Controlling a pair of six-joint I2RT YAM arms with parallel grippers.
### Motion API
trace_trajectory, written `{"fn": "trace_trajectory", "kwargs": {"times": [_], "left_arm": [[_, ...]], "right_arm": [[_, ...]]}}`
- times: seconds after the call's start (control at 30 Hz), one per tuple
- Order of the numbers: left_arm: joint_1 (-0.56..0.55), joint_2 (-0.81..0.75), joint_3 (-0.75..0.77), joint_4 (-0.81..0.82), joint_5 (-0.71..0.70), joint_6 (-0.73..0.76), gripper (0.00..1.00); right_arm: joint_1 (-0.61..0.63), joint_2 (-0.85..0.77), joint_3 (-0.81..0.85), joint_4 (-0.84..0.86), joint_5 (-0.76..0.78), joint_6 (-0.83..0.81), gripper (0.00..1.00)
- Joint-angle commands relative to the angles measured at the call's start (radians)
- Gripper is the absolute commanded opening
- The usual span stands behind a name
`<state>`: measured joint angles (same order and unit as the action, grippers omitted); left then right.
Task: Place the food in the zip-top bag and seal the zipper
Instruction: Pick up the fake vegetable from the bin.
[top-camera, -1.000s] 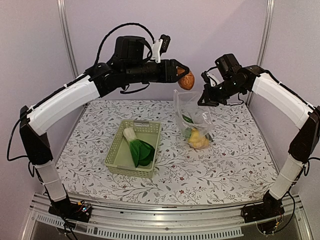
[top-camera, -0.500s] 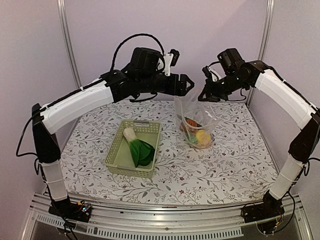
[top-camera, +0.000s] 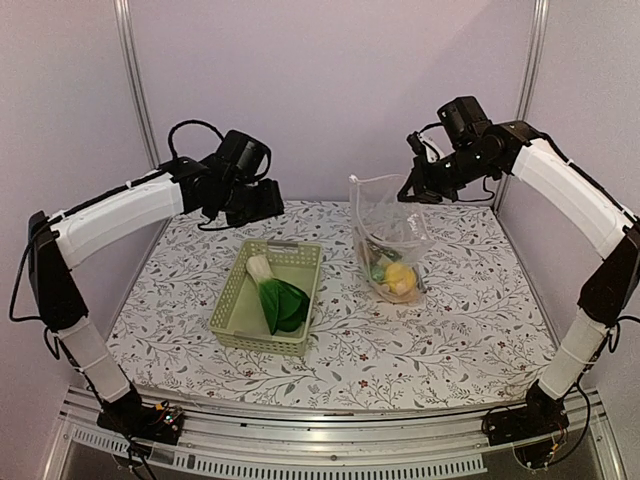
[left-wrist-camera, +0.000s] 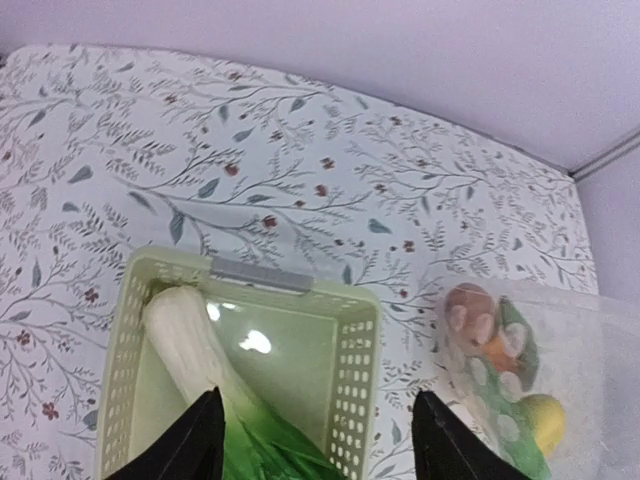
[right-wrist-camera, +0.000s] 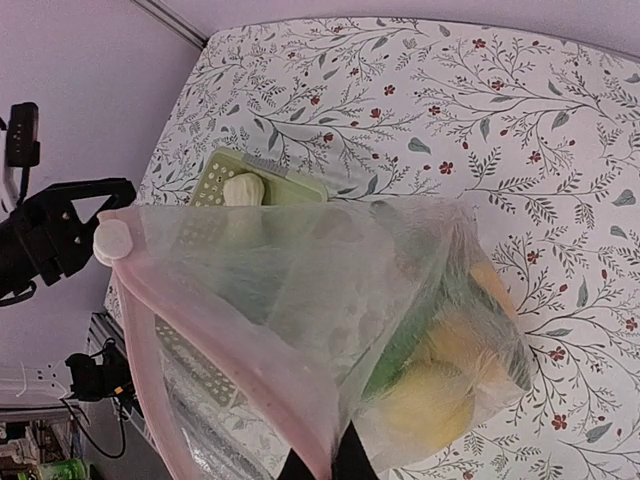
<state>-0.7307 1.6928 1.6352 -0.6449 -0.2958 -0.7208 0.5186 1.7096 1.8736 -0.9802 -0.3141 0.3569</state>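
The zip-top bag (top-camera: 385, 225) hangs upright with its mouth open at the back right of the table. My right gripper (top-camera: 411, 190) is shut on its top edge. In the right wrist view my right gripper (right-wrist-camera: 325, 468) pinches the film beside the pinkish zipper (right-wrist-camera: 200, 330). Yellow fruit (top-camera: 400, 277) and green pieces lie in the bag's bottom, with a reddish-brown piece (left-wrist-camera: 468, 305) among them. A green bok choy (top-camera: 275, 297) lies in the basket (top-camera: 300, 255). My left gripper (top-camera: 266, 206) hovers open and empty over the basket's far end, and in its own wrist view the left gripper (left-wrist-camera: 315, 400) stands above the bok choy (left-wrist-camera: 185, 330).
The pale green lattice basket sits at the table's middle left on a floral cloth (top-camera: 450, 340). Metal frame posts (top-camera: 135, 80) rise at the back corners, with pale lavender walls behind. The bag (left-wrist-camera: 540, 370) stands just right of the basket.
My left gripper let the reddish-brown piece drop into the bag, then swung left and down to above the basket. The right gripper kept its hold on the bag.
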Motion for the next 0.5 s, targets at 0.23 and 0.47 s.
{"fn": "trace_trajectory", "kwargs": {"times": [0.23, 0.47], "left_arm": [[0.1, 0.165, -0.09, -0.098, 0.021, -0.417, 0.74], [0.11, 0.229, -0.081, -0.075, 0.071, -0.34, 0.71]], "right_arm": [[-0.005, -0.051, -0.04, 0.039, -0.015, 0.014, 0.0], [-0.005, -0.065, -0.053, 0.029, 0.0, 0.013, 0.0]]}}
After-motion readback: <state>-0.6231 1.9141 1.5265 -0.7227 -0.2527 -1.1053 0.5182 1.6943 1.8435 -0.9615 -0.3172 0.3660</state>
